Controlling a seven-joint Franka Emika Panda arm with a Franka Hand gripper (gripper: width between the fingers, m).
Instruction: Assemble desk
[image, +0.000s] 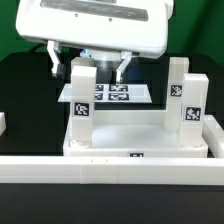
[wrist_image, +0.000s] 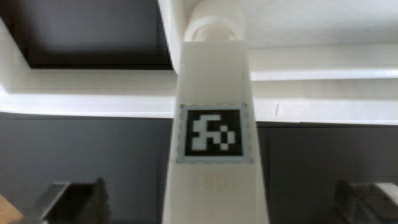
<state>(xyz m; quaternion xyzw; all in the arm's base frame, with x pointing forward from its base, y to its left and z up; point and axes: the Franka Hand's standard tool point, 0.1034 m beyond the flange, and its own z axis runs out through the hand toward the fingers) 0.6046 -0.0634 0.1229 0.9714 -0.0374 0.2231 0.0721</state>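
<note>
Desk (image: 135, 140): white rigid plastic, likely light, smooth-sided; stands at tabletop's near edge against border bar (image: 110, 168). End effector (image: 96, 68) open, straddling upright leg (image: 82, 100); grip flat faces mid-length.

From my station I see the marker board (image: 110, 94) lying flat on the black table (image: 25, 85), well behind the tool, its black square tags facing up. A long white border bar (image: 100, 172) runs across the table on the near side of the tool, just in front of it. A small white block (image: 2, 124) sits at the exterior view's left edge.
</note>
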